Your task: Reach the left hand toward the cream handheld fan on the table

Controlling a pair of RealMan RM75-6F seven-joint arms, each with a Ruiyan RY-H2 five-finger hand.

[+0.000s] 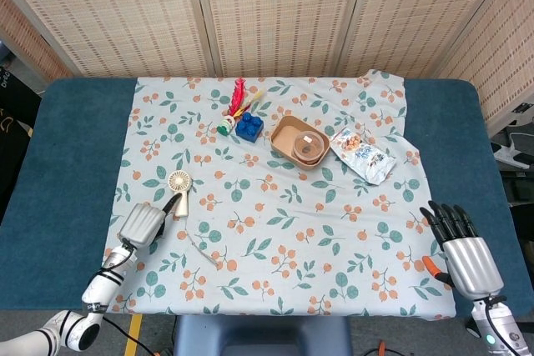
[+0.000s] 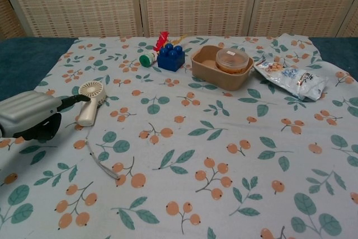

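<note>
The cream handheld fan [image 1: 179, 188] [image 2: 91, 100] lies flat on the floral cloth at its left side, round head away from me and handle toward me. My left hand [image 1: 142, 224] [image 2: 31, 117] hovers low just left of the handle and holds nothing. One dark finger [image 2: 77, 99] stretches out to the fan's neck, and I cannot tell whether it touches. A thin cord [image 2: 100, 163] trails from the handle toward the front. My right hand [image 1: 463, 248] hovers at the front right with straight, spread fingers and holds nothing; the chest view does not show it.
At the back of the cloth stand a blue block [image 2: 170, 57], a red toy [image 2: 162, 40], a tan tray [image 2: 201, 71] with a lidded cup [image 2: 232, 60], and a snack bag [image 2: 293, 76]. The thumb of my right hand has an orange tip. Blue table [image 1: 67, 164] borders the cloth.
</note>
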